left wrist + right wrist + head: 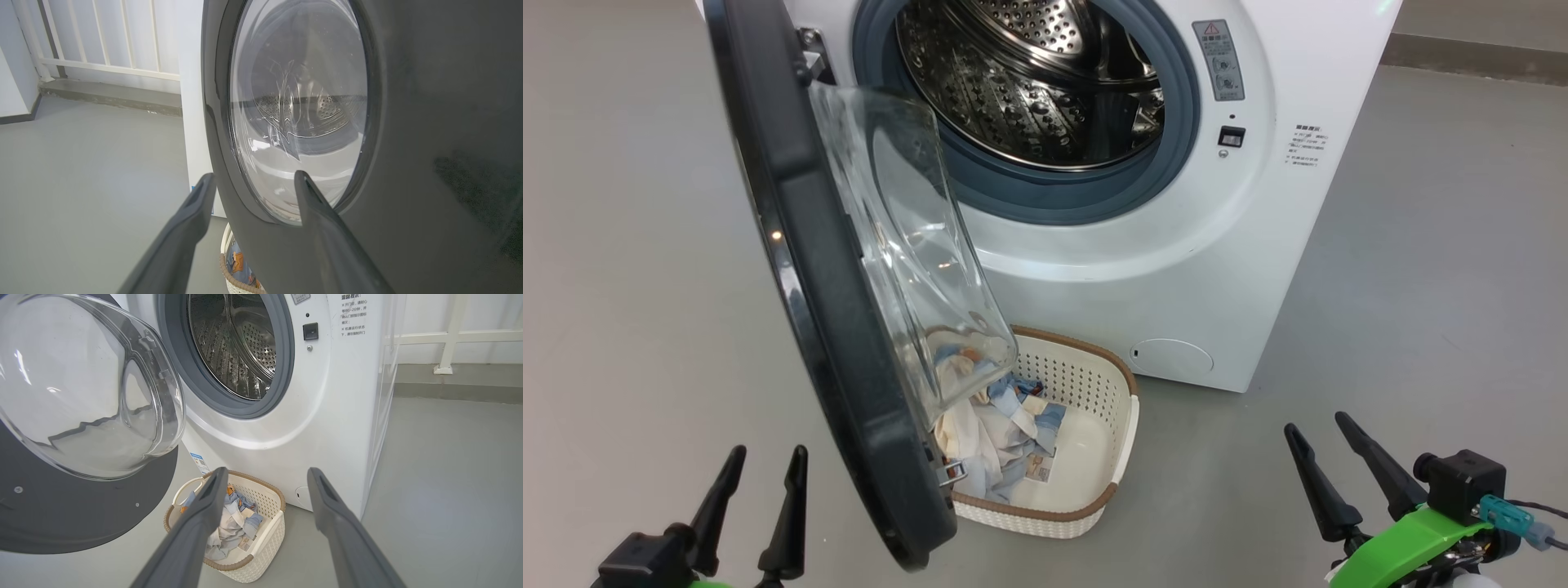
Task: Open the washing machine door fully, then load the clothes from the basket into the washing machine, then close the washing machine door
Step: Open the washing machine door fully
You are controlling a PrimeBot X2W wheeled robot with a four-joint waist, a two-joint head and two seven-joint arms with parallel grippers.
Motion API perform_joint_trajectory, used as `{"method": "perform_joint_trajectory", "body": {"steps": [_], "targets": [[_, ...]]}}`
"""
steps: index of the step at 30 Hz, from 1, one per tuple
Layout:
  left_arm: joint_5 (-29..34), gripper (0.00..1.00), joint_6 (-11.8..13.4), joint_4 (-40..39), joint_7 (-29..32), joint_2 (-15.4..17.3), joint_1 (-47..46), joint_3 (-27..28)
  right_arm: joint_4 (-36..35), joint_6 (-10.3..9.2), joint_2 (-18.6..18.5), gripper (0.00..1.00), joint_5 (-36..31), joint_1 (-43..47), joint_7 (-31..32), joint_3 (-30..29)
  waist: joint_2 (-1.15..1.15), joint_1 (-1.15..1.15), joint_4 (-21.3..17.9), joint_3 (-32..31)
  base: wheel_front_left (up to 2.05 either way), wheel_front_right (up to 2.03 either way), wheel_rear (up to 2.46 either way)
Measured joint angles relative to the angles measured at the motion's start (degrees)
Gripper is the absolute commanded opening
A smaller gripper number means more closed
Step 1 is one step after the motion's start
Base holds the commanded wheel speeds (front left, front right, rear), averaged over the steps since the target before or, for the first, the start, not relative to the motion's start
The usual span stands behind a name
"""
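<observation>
Here was the washing machine door (833, 327), swung well out from the washing machine (1176, 269) on its left-side hinge. From the head camera it was seen almost edge-on, its clear glass bowl (907, 245) bulging off to the right. Behind it the mouth gaped, with the grey gasket (1045, 196) ringing the perforated steel drum (1029, 73).

Down on the floor (1421, 286), close to the foot of the machine, sat the basket (1094, 384). In the head view its left part was tucked behind the door's lower edge. The clothes (996, 441) lay inside it, pale blue and cream, heaped toward the left, and the basket's white bottom showed on the right.

The left end effector (770, 449) hovered low at the left, fingers spread wide and gripping nothing. It sat just outside the door's dark outer face and apart from it, and its wrist camera had that face and the window looming close ahead.

Over on the other side, the right end effector (1314, 420) hung low, well apart from the basket, also splayed wide and empty. Its wrist camera looked along the two fingers at the basket and the machine's white front.
</observation>
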Motion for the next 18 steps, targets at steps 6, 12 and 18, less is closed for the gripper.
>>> {"method": "perform_joint_trajectory", "body": {"steps": [6,12,18], "targets": [[0.0,1.0,0.0,0.0,0.0,0.0,0.0,0.0,-0.8,0.0,1.0,1.0,-1.8,0.6,0.0,-1.9,0.0,0.0,-0.1,-0.1,0.0,0.0,0.0],[-0.5,0.0,0.0,-0.3,0.0,-1.2,-0.1,3.1,-1.1,0.0,1.4,1.0,-2.1,1.8,0.0,-3.1,0.0,0.0,0.1,-0.6,0.0,0.0,0.0],[-1.7,0.0,0.0,-8.4,0.0,-3.4,-1.0,9.5,-1.4,0.0,2.0,1.0,-2.4,2.7,0.0,-3.2,0.0,0.0,0.4,-1.3,0.0,0.0,0.0]]}}
